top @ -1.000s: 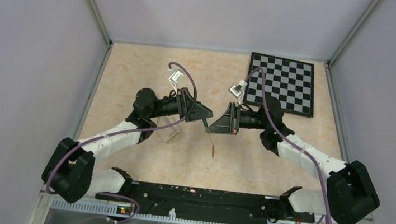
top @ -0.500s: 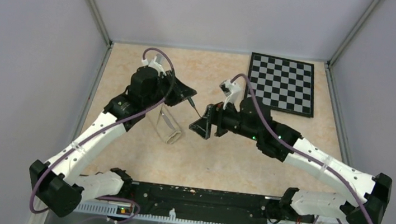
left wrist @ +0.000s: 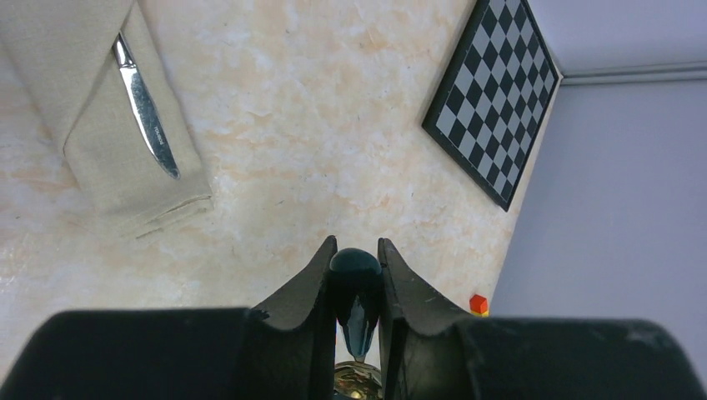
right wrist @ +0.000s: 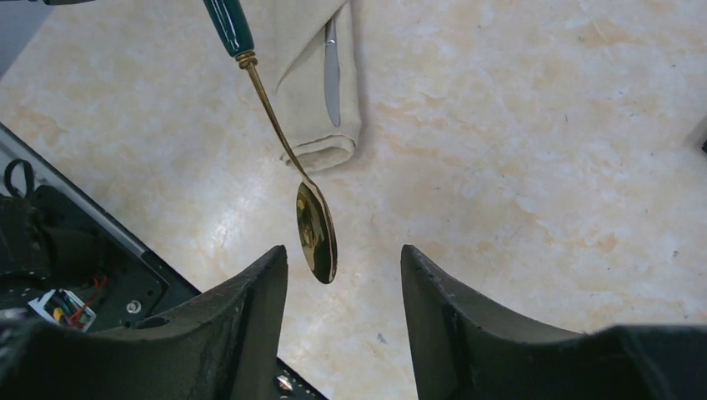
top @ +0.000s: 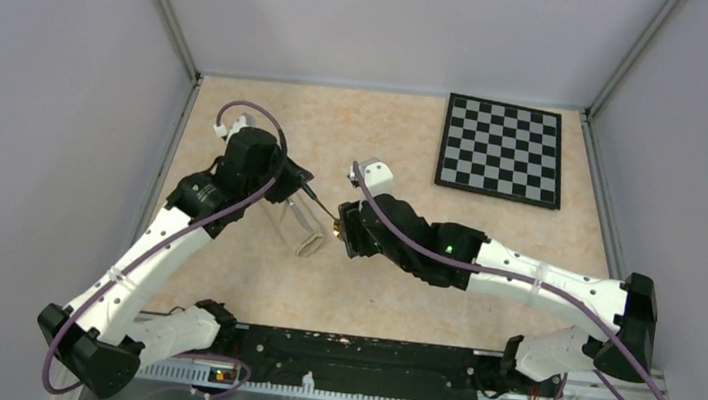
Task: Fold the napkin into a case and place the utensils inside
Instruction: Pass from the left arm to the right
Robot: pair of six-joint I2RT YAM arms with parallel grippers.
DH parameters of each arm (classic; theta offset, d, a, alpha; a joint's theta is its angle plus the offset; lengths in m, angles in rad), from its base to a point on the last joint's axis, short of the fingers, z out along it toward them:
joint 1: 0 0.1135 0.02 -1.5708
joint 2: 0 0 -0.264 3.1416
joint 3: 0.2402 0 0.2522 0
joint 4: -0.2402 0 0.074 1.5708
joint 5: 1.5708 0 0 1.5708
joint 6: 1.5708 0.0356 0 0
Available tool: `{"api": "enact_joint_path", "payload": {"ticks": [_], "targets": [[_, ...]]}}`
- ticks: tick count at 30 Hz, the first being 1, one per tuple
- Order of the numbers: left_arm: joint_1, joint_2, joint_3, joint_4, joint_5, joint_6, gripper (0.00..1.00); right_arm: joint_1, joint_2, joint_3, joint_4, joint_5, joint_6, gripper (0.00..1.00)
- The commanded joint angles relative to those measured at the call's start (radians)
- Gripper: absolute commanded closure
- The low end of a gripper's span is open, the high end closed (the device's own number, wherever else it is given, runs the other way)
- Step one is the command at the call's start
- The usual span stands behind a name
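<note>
The napkin (top: 299, 224) lies folded as a narrow beige case (left wrist: 125, 158) (right wrist: 321, 92) with the silver knife (left wrist: 146, 104) (right wrist: 332, 71) on it. My left gripper (top: 306, 189) (left wrist: 357, 246) is shut on the spoon's dark green handle (left wrist: 357, 279), above and just right of the case. The spoon (top: 322, 205) slants down toward the right arm. Its gold bowl (right wrist: 317, 233) hangs just ahead of my right gripper (top: 343, 227) (right wrist: 343, 258), nearer the left finger. That gripper is open and touches nothing.
A black-and-white checkered board (top: 504, 149) (left wrist: 492, 92) lies at the back right. A small red block (left wrist: 478, 303) sits by the right wall. The black base rail (top: 352, 356) runs along the near edge, with side walls close on both sides.
The spoon has passed from the right gripper to the left: the left closed on its handle, the right opened. Both grippers shifted left, toward the napkin.
</note>
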Motion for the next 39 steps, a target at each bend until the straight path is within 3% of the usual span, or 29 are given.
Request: {"api": "enact_joint_path", "payload": {"ticks": [1, 8, 14, 17, 18, 20, 22, 25, 29, 32, 33, 34, 36, 37, 39], "targets": [[0.005, -0.034, 0.043, -0.019, -0.052, -0.029, 1.0, 0.004, -0.022, -0.016, 0.065, -0.007, 0.073, 0.51], [0.008, -0.037, 0.048, -0.014, -0.038, -0.042, 1.0, -0.025, -0.042, -0.125, 0.22, -0.085, 0.15, 0.64], [0.011, -0.036, 0.04, -0.015, -0.038, -0.039, 1.0, -0.04, -0.045, -0.167, 0.325, -0.094, 0.176, 1.0], [0.015, -0.034, 0.03, -0.012, -0.035, -0.036, 1.0, -0.046, -0.03, -0.163, 0.347, -0.106, 0.19, 1.0], [0.015, -0.031, 0.03, -0.014, -0.035, -0.035, 1.0, -0.047, -0.024, -0.16, 0.349, -0.111, 0.19, 0.96], [0.018, -0.029, 0.03, -0.017, -0.039, -0.033, 1.0, -0.047, -0.018, -0.152, 0.339, -0.095, 0.19, 0.79], [0.021, -0.029, 0.031, -0.018, -0.047, -0.031, 1.0, -0.051, -0.02, -0.151, 0.337, -0.087, 0.188, 0.75], [0.026, -0.026, 0.033, -0.019, -0.05, -0.027, 1.0, -0.053, -0.022, -0.149, 0.336, -0.076, 0.186, 0.79], [0.031, -0.022, 0.031, -0.006, -0.038, -0.026, 1.0, -0.058, 0.002, -0.147, 0.339, -0.092, 0.198, 1.0], [0.038, -0.017, 0.026, 0.016, -0.036, 0.017, 1.0, -0.063, 0.014, -0.156, 0.33, -0.07, 0.285, 1.0], [0.046, -0.016, 0.022, 0.027, -0.034, 0.048, 0.9, -0.072, 0.017, -0.165, 0.334, -0.085, 0.332, 1.0], [0.062, -0.012, 0.016, 0.045, -0.02, 0.096, 0.7, -0.096, 0.021, -0.172, 0.344, -0.13, 0.39, 1.0], [0.131, -0.001, 0.012, 0.06, 0.035, 0.212, 0.18, -0.145, 0.038, -0.19, 0.361, -0.259, 0.522, 1.0], [0.196, 0.012, 0.008, 0.07, 0.096, 0.289, 0.04, -0.164, 0.051, -0.199, 0.385, -0.342, 0.571, 1.0], [0.364, 0.044, -0.006, 0.086, 0.26, 0.423, 0.01, -0.181, 0.09, -0.196, 0.405, -0.457, 0.645, 1.0]]}}
